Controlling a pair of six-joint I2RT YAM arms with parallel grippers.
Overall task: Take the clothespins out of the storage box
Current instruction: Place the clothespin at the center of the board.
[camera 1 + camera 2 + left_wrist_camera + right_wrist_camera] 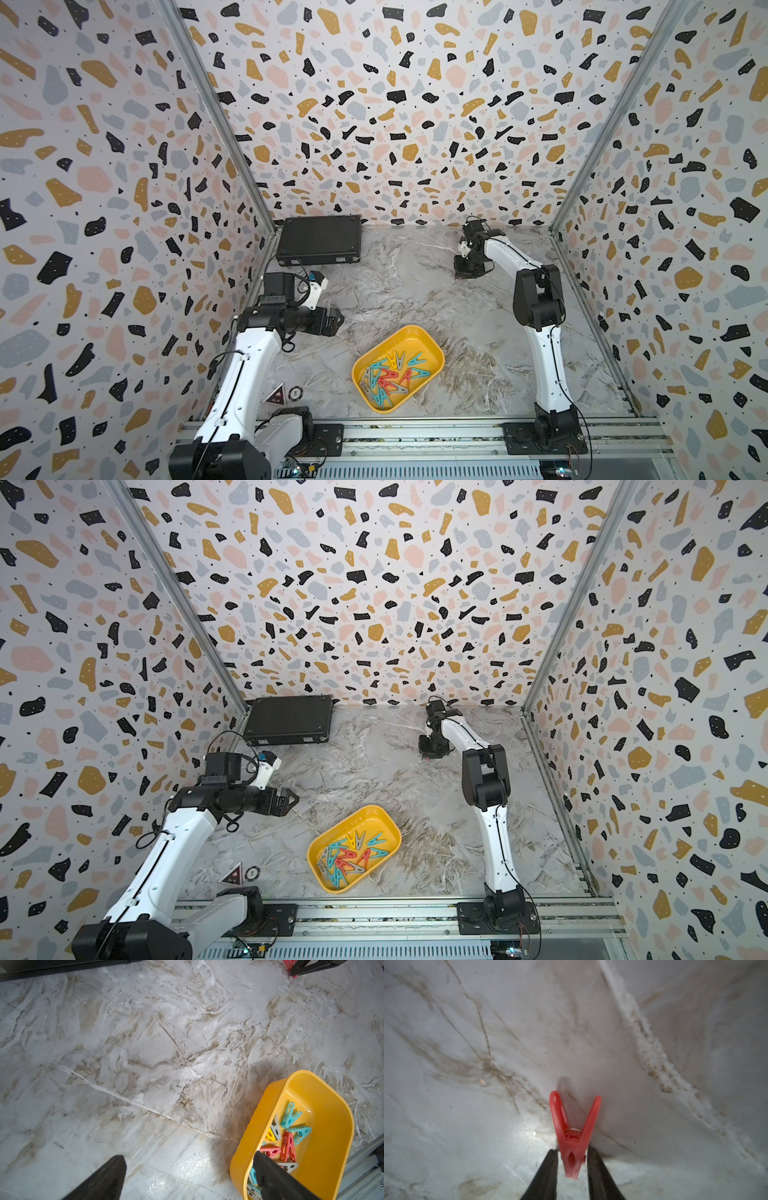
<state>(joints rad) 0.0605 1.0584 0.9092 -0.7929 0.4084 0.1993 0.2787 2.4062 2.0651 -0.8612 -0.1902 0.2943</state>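
A: Right end effector [573,1149], state?
B: Narrow. Jaws stand either side of a red clothespin [571,1140] with slim gaps, so no grip, I'd say. It lies on the worktop [415,291], well apart from the box [415,345], far side. Probably the drop-off spot.
A: Left?
B: Left end effector [189,1154] wide, empty, just beside the box, likely ready to pick. Remaining clothespins [388,376] heaped inside it.

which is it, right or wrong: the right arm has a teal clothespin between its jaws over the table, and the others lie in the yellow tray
Wrong colour: that clothespin is red, not teal, as the right wrist view shows. It is between the jaws over the table, and the others lie in the yellow tray.
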